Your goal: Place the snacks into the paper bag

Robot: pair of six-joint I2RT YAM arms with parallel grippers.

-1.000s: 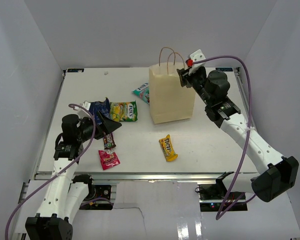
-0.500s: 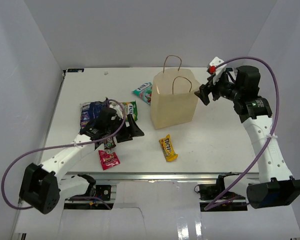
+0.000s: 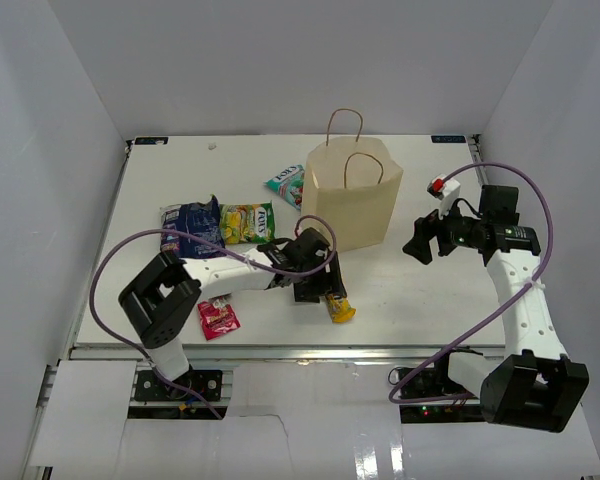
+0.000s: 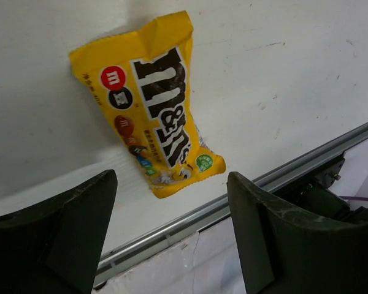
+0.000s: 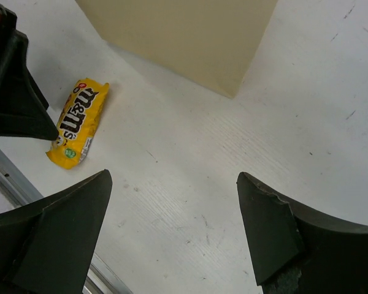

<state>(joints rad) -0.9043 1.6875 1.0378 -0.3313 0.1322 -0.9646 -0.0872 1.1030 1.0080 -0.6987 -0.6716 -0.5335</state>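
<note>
Yellow candy bag point(image 4: 150, 110) flat in front of paper bag point(image 3: 355, 205), under spread, empty left gripper point(image 4: 172, 177). Probably light, soft, slippery film; best pinched across narrow middle. Beside paper bag, right gripper point(image 5: 172, 177) likewise spread.

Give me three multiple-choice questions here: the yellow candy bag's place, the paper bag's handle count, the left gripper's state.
1. Where does the yellow candy bag lie? A) in the paper bag B) on the table near its front edge C) on the dark blue bag
2. How many handles does the paper bag have? A) two B) one C) four
3. The left gripper is: A) shut on the yellow candy bag B) shut on nothing C) open
Answers: B, it lies flat on the table; A, two loops rise above the rim; C, its fingers stand wide apart.
</note>
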